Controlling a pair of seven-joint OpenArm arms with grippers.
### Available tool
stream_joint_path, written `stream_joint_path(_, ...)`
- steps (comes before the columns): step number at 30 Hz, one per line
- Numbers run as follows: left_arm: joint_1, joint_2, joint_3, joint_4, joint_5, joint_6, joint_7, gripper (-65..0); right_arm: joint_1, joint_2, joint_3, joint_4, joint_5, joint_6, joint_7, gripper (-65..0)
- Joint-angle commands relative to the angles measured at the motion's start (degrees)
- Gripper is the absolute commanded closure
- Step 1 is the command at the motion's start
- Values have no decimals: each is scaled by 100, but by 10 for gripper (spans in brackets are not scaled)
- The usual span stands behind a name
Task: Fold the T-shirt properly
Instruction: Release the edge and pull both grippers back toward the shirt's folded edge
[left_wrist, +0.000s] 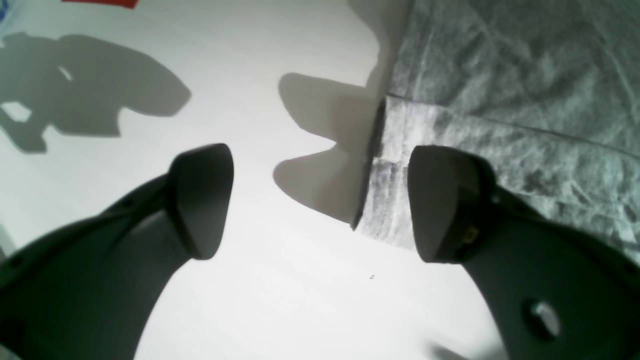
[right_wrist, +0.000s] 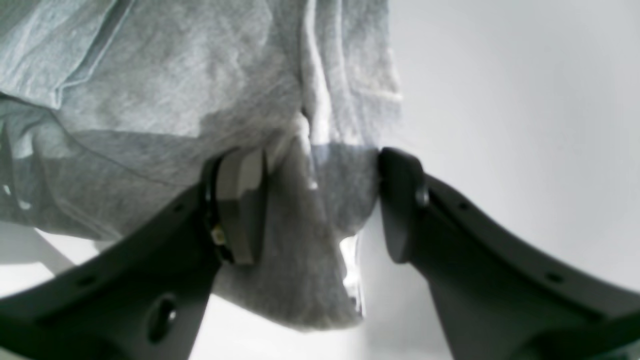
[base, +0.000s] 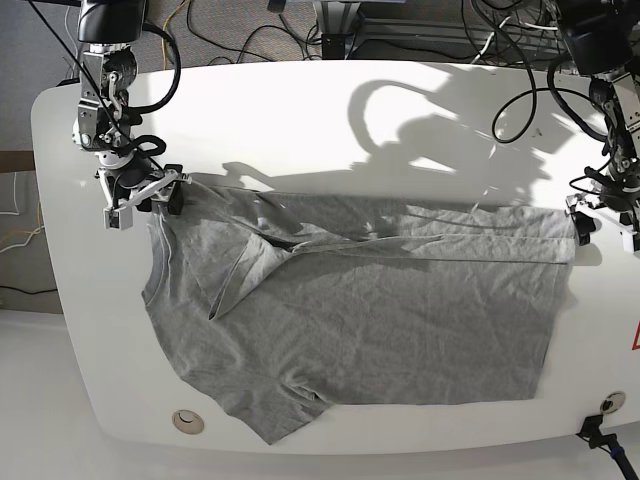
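Observation:
The heather-grey T-shirt (base: 380, 320) lies spread and wrinkled on the white table (base: 300, 110), plain side up, neck to the left, with one fold along its far edge. My right gripper (base: 150, 195) is at the shirt's far left shoulder corner. In the right wrist view my right gripper (right_wrist: 320, 205) has its jaws apart, with a bunch of shirt fabric (right_wrist: 150, 100) between them. My left gripper (base: 597, 225) is at the far right hem corner. In the left wrist view my left gripper (left_wrist: 320, 200) is open, one finger over the hem (left_wrist: 525, 100), the other over bare table.
Cables (base: 260, 30) lie behind the table's far edge. A red sticker (base: 636, 338) sits at the right edge and shows in the left wrist view (left_wrist: 100, 2). A round grommet (base: 186, 421) is at the near left edge, a black clamp (base: 600, 432) at the near right.

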Motion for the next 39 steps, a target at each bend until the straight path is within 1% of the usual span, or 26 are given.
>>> stream_joint_path(1,-139,-122,-13,-11,-50,2,-140,-517,-51,45,2,11,-22,8,-238,-303)
stream_joint_path(5,-227,-122,479,-72,-50,2,-149,-515,-68,45,2,11,-22,8,-238,-174)
stream_joint_path(6,-227,-104,585,-98,-50,2,-149,-515,-77,45,2,11,-22,8,-238,-150)
stream_joint_path(8,-236,-86,716,-134,-50,2,-149,-515,-77,45,2,11,-22,8,-238,-122)
stream_joint_path(12,-262,-7,787,-265,-50,19,-149,-515,-77,37,2,11,-22,8,-238,-112)
stream_joint_path(22,-262,-7,787,-793,-50,19,-158,-513,-77,28,2,11,-22,8,-229,-108)
stream_joint_path(23,-262,-7,787,-819,-50,19,-158,-499,-77,-25,2,11,-22,8,-229,-107)
stream_joint_path(24,-262,-7,787,-819,-50,19,-158,-465,-77,-42,2,20,-22,8,-229,-107)
stream_joint_path(26,-262,-7,787,-819,-50,37,-158,-345,-77,-60,2,20,-22,8,-229,-106)
stream_joint_path(27,-262,-7,787,-828,-50,37,-158,-271,-77,-69,2,20,-22,8,-229,-106)
stream_joint_path(28,-262,-7,787,-828,-50,37,-158,-215,-77,-69,2,20,-22,8,-229,-106)
stream_joint_path(29,-271,-7,787,-828,-50,37,-158,-181,-77,-69,2,20,-22,8,-229,-103)
stream_joint_path(30,-297,1,787,-828,-50,37,-158,-165,-77,-78,2,20,-22,8,-229,-84)
stream_joint_path(32,-306,1,769,-828,-50,37,-158,-143,-77,-78,2,20,-22,8,-229,0)
stream_joint_path(33,-306,1,769,-828,-50,37,-158,-124,-77,-78,2,20,-22,8,-229,0)
stream_joint_path(37,-166,1,760,-784,-50,19,-123,0,-209,-42,11,37,-22,8,-255,0)
stream_joint_path(39,37,1,760,-670,-50,19,-114,0,-332,-34,20,81,-13,8,-255,0)
